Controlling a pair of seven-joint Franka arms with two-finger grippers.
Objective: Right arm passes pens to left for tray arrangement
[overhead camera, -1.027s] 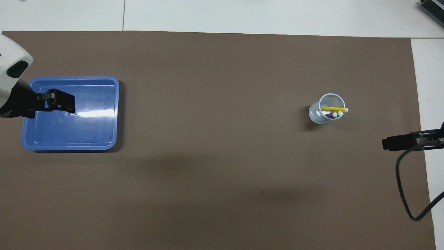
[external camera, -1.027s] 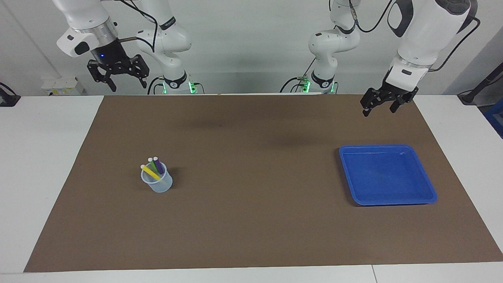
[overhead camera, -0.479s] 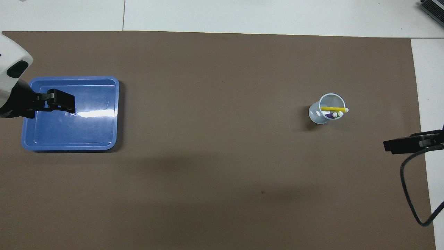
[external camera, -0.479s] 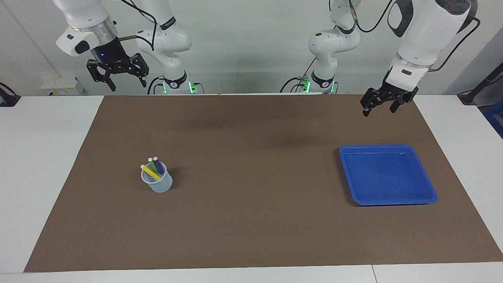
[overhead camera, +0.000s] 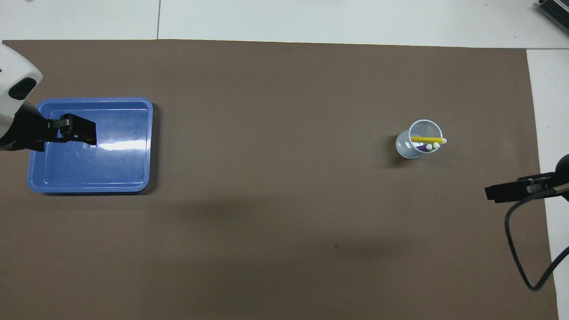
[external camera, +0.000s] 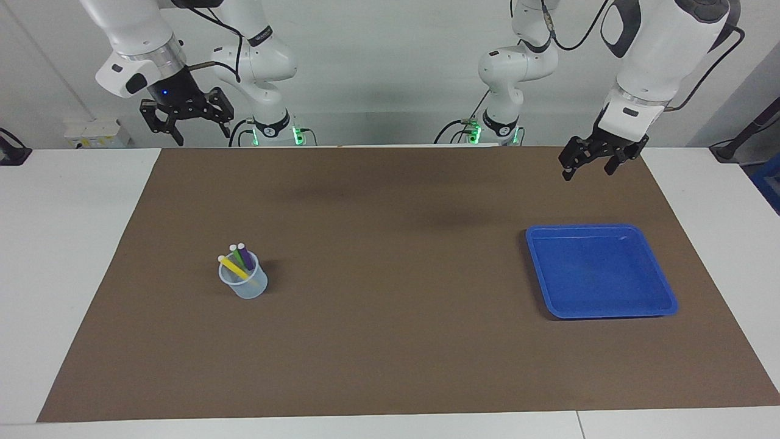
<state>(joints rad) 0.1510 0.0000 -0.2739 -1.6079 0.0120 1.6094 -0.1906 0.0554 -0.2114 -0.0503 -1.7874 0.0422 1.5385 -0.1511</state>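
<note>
Where the brown mat (external camera: 390,341) covers the white table (external camera: 67,274), it leaves bare white strips at both ends and along the edge farthest from the robots, and nearly all of the mat lies open, with a wide free stretch between the two things standing on it.

Taking the overhead view as a clock face with twelve o'clock farthest from the robots, the blue tray (overhead camera: 149,146) sits at about nine o'clock, toward the left arm's end of the table, its sides square to the mat's edges and close to the mat's end there. The translucent cup (external camera: 244,286) stands at about three o'clock, toward the right arm's end, well apart from the tray and with open mat all round it.

The left gripper (external camera: 588,167) hangs in the air over the mat at the tray's end, claw released and holding nothing. The right gripper (external camera: 198,129) is raised over the mat at the cup's end, claw likewise spread wide and bare.

The three pens (external camera: 236,261) stand in the cup, whitish tips up and leaning toward three o'clock; the yellow one's long axis tilts most, its tip past the rim.
</note>
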